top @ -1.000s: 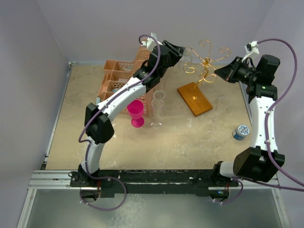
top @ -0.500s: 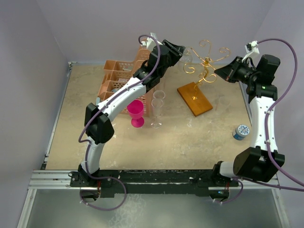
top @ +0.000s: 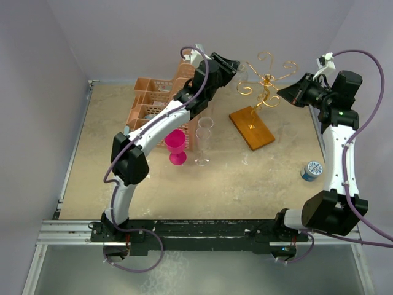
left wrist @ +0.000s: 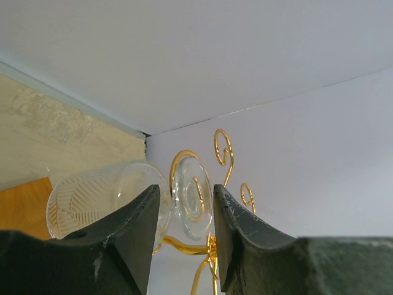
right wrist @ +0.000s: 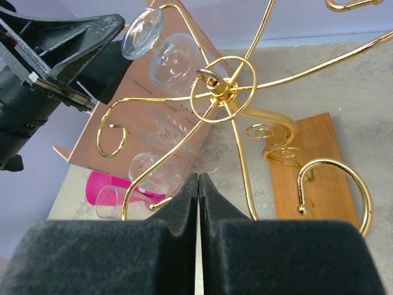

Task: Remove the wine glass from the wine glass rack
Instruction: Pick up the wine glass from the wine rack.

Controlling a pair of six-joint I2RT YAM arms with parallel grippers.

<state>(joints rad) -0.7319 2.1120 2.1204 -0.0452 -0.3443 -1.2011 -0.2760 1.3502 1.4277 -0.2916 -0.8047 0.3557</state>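
Note:
The wine glass [top: 241,75] hangs upside down from a curled arm of the gold wire wine glass rack [top: 268,80], which stands on an orange base [top: 252,128]. My left gripper [top: 235,64] is up at that arm. In the left wrist view its jaws [left wrist: 184,192] stand apart around the glass's round foot [left wrist: 191,196], with a small gap on each side; the ribbed bowl [left wrist: 92,200] shows left of the fingers. My right gripper [top: 281,97] is shut beside the rack's stem, nothing visible between its fingers [right wrist: 198,178]. The right wrist view shows the rack's hub [right wrist: 222,86] and the glass [right wrist: 175,58].
A peach lattice basket [top: 153,101] sits behind the left arm. A pink cup [top: 176,144] and two clear glasses [top: 204,138] stand in front of it. A small blue-and-white tin [top: 312,170] lies by the right arm. Walls close the back and sides.
The left jaws have spread slightly around the glass's foot. Both arms have hardly moved.

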